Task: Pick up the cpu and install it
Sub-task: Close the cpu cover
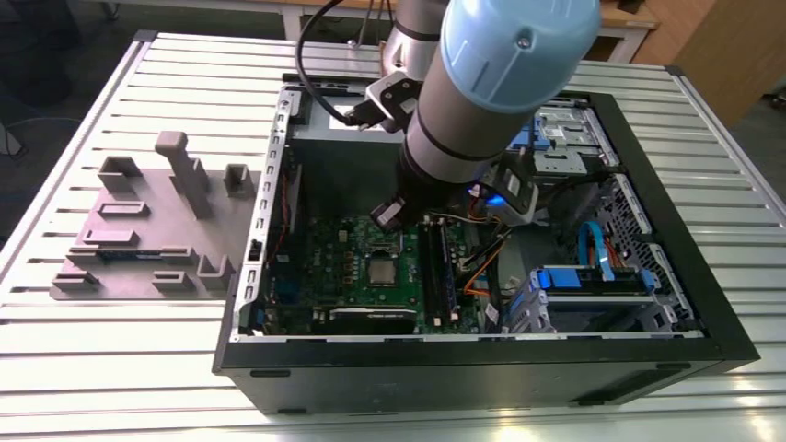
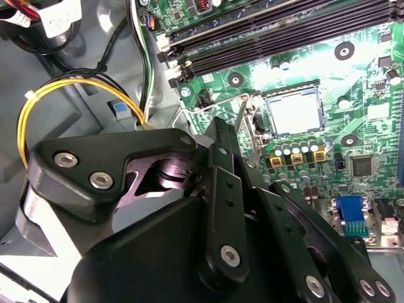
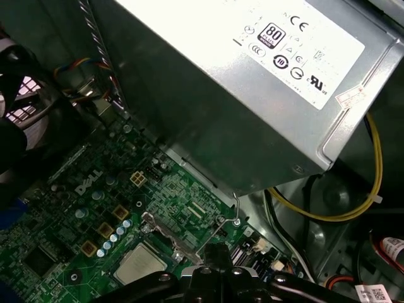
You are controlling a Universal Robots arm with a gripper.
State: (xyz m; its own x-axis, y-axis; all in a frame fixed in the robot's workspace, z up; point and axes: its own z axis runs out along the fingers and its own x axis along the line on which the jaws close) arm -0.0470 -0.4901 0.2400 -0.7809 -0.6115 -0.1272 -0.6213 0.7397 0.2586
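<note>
As seen in both wrist views, gripper [image 2: 222,126] [image 3: 214,251]: fingers drawn together to one narrow tip, nothing held between them.
Gripper place: low inside the case [image 1: 687,304], above the board [image 1: 331,267], near the socket but not touching it; in the exterior view [image 1: 388,214] just beyond the cpu.
Cpu [image 1: 383,272]: lying flat in the square socket on the board, silver top up, free of the gripper; also in the second wrist view [image 2: 295,113] and the first wrist view [image 3: 140,263].
Lever [image 3: 235,203]: thin metal wire, standing up just beside the socket.
Power supply [image 3: 252,82]: grey box with white label, above the board, well apart from the cpu.
Yellow cable [image 2: 63,88]: looped beside the board.
Memory slots [image 2: 271,31]: long and black, near the socket.
Tray [image 1: 147,230]: grey, with upright posts, on the table [image 1: 123,368], outside the case at the exterior view's left.
</note>
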